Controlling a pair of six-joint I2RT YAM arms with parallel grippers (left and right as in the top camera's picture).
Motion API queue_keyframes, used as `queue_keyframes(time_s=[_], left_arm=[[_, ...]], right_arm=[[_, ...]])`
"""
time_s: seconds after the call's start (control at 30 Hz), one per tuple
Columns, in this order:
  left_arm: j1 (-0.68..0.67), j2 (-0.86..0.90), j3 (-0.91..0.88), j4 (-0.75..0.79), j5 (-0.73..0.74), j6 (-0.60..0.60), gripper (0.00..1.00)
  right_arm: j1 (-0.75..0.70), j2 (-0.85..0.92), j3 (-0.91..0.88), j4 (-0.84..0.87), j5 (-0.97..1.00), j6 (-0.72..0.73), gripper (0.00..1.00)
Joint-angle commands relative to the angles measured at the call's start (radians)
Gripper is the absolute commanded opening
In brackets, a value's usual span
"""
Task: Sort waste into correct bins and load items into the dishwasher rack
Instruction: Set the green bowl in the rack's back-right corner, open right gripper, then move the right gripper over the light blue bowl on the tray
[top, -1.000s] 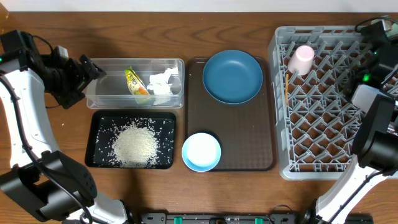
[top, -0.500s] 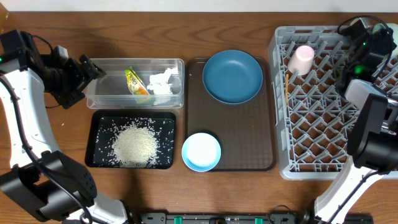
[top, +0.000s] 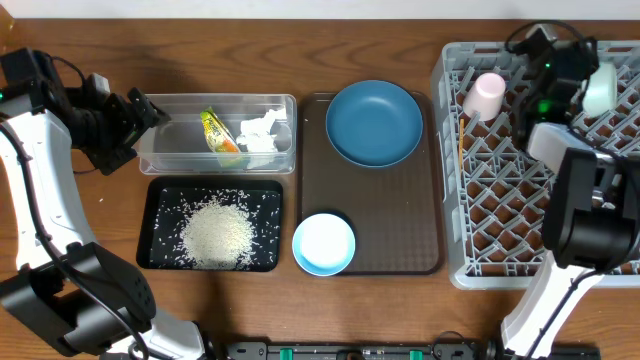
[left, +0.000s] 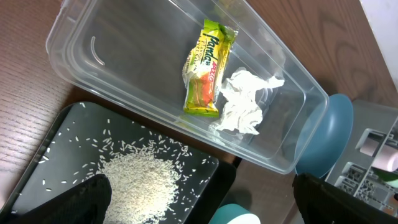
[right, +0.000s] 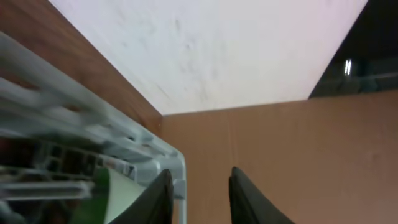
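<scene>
Two tools showed, one toward each end of the tabletop (top: 400, 305). The left tool (left: 202, 186) had its fingers spread wide with nothing between them, and it hung at the left end of the clear tub (left: 124, 56), close to the black tray (left: 43, 177). Inside the tub the snack wrapper (left: 205, 68) lay just beside the crumpled tissue (left: 244, 102). The rice (left: 140, 183) sat heaped in the black tray with stray grains scattered around it. The right tool (top: 575, 80) hung over the far right part of the dishwasher rack (top: 470, 250), and the pale mint bowl (top: 601, 89) stood tipped on edge right against it. Its wrist view showed two dark fingers (right: 155, 199) close together with a narrow gap, but whether they gripped the bowl could not be told. The pink cup (top: 487, 95) lay in the rack's far left corner. Between the rack and the bins, the brown serving tray (top: 390, 220) carried the dark blue plate (top: 374, 123) at its far end. The white and light-blue bowl (top: 323, 243) overlapped the tray's near left corner.
</scene>
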Motion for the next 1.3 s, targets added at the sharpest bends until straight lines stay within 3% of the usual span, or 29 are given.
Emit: queue_keyframes(time_s=[0.0,0.1,0.27,0.4,0.63,0.8,1.07,1.27], left_arm=[[0.003,-0.016,0.023,-0.004,0.001,0.006,0.96],[0.003,-0.016,0.023,-0.004,0.001,0.006,0.96],[0.003,-0.016,0.023,-0.004,0.001,0.006,0.96],[0.003,-0.016,0.023,-0.005,0.001,0.006,0.96],[0.003,-0.016,0.023,-0.004,0.001,0.006,0.96],[0.003,-0.016,0.023,-0.004,0.001,0.006,0.96],[0.003,-0.016,0.023,-0.005,0.001,0.006,0.96],[0.003,-0.016,0.023,-0.004,0.001,0.006,0.96]], right_arm=[[0.049,0.010,-0.005,0.000,0.030,0.001,0.34],[0.079,0.010,-0.005,0.000,0.062,0.026,0.41],[0.119,-0.013,-0.005,-0.012,0.157,0.233,0.46],[0.148,-0.091,-0.005,-0.192,0.143,0.441,0.46],[0.220,-0.257,-0.005,-0.516,-0.099,0.816,0.43],[0.300,-0.332,-0.005,-0.659,-0.248,0.954,0.40],[0.459,-0.358,-0.005,-0.922,-0.619,1.210,0.46],[0.576,-0.356,-0.005,-1.098,-0.842,1.324,0.45]])
